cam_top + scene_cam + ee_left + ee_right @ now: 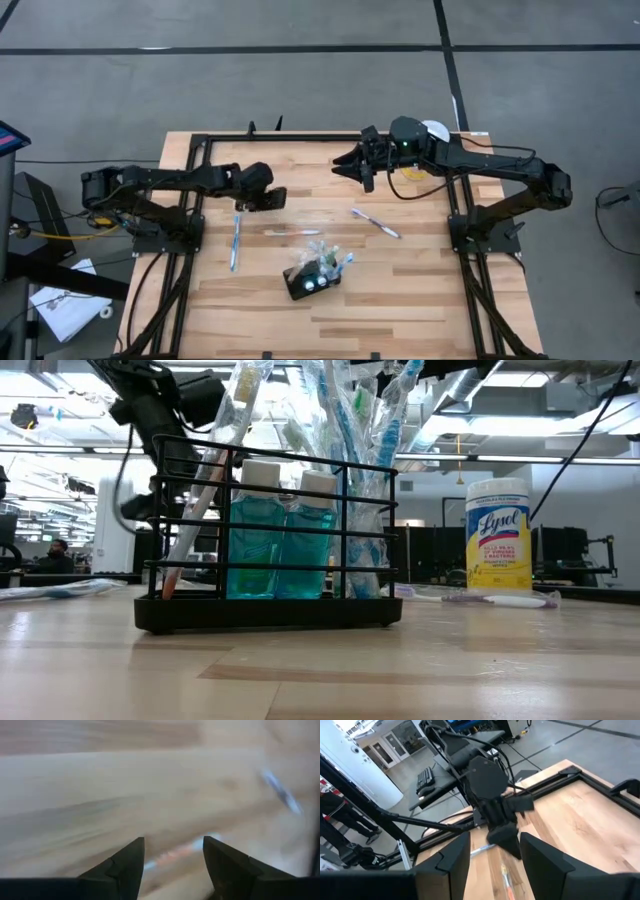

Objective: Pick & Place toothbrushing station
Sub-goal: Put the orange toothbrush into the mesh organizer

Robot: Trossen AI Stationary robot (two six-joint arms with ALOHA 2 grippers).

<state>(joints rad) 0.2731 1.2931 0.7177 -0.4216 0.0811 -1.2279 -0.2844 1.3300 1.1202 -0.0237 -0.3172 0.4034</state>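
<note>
The toothbrushing station (312, 277) is a small black wire holder standing on its base near the table's front middle. In the low view (270, 560) it holds two blue-green bottles and several toothbrushes. My left gripper (272, 198) is open and empty over the table's left half, beyond the station (173, 845). My right gripper (345, 165) is open and empty near the far edge, pointing toward the left arm (495, 840).
Loose toothbrushes lie flat on the table: a blue one (235, 242) at the left, one (295, 232) just beyond the station, one (376, 222) at the right. A white-and-yellow wipes canister (497, 548) stands at the far right (436, 130). Black frame rails run along the table's edges.
</note>
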